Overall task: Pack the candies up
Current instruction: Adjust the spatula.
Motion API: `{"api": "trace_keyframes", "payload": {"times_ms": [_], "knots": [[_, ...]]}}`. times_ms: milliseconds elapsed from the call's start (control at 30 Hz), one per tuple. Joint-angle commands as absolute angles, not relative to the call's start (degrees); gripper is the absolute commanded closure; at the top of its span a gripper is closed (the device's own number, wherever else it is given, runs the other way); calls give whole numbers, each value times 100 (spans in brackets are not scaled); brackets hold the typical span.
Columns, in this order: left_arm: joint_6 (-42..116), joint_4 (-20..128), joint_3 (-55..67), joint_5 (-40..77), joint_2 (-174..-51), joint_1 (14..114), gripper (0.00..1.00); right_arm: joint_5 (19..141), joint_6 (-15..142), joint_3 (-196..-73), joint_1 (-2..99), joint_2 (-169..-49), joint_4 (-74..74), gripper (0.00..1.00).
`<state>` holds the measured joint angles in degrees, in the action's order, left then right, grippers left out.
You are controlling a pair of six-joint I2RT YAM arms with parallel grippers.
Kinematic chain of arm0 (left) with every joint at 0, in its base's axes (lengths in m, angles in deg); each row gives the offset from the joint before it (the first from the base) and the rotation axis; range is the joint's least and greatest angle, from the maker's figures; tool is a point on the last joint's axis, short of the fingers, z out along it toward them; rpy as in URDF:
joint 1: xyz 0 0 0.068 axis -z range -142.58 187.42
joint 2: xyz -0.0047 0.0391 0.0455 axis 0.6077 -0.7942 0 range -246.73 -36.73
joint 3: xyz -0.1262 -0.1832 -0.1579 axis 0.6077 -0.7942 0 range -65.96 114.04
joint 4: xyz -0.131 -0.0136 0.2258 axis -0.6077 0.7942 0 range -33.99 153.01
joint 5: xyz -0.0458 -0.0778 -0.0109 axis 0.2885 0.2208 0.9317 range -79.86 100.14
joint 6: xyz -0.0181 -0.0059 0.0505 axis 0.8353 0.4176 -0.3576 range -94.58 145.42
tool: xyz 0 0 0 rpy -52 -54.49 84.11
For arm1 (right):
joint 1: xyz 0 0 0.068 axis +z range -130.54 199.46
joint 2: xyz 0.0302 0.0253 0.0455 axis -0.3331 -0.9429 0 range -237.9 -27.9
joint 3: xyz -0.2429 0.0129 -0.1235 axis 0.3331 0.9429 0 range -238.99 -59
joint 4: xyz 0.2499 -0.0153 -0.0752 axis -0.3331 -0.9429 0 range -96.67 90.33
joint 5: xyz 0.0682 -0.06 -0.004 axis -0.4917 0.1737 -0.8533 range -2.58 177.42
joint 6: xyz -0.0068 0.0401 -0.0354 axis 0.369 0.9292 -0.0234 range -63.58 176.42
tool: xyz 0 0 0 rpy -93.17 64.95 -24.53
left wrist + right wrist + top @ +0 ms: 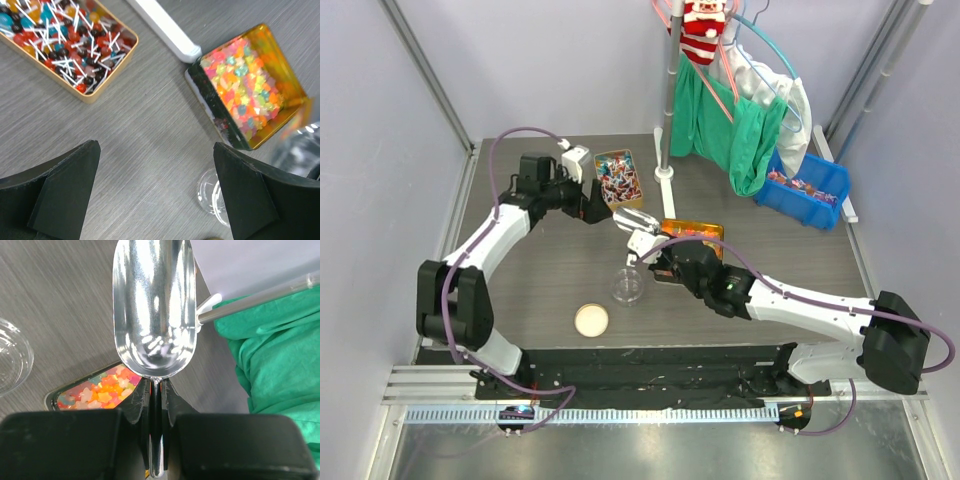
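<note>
Candies lie heaped in a flat tin, ahead of the left pincer, untouched. That pincer is spread wide with nothing in it, over bare bench. It is probably moving in to take hold of something.

The right pincer is clamped narrow on the handle of a metal scoop. The bowl points straight out ahead, hollow side up and empty, ready to take a load.

The jelly tin sits just below the right pincer; it likely holds the sweets to scoop. A clear cup stands open to that pincer's left, likely as the receiver, with its round lid off beside it.

Likely next step: scoop sweets from the jelly tin.
</note>
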<state>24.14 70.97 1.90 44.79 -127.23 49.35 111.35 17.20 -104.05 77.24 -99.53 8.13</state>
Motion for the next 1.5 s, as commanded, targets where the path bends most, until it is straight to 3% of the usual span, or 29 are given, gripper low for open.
{"api": "trace_keyframes", "payload": {"times_ms": [0,267,433,800,1267,1333,1467], "knots": [[2735,6358,58,4905,-12015,4815,0,11493,1687,-10426,7712,-9838,1526,99],[3078,6163,-39,5768,-11944,4806,0,11678,1696,-10496,7676,-10216,1598,99],[3052,6128,-57,5567,-12163,4929,0,11669,1687,-10514,7878,-10287,1598,99],[2438,6418,-127,3968,-12506,5368,0,11406,1801,-10470,7975,-9857,1563,99],[2831,6155,-39,3554,-12155,5088,0,11695,1591,-10417,7958,-9988,1685,99],[2981,5875,-162,3300,-11884,4973,0,11809,1512,-10373,7914,-9988,1808,99],[2912,5680,-233,1662,-11776,4903,0,11924,1485,-10356,7764,-9962,1905,99]]}}
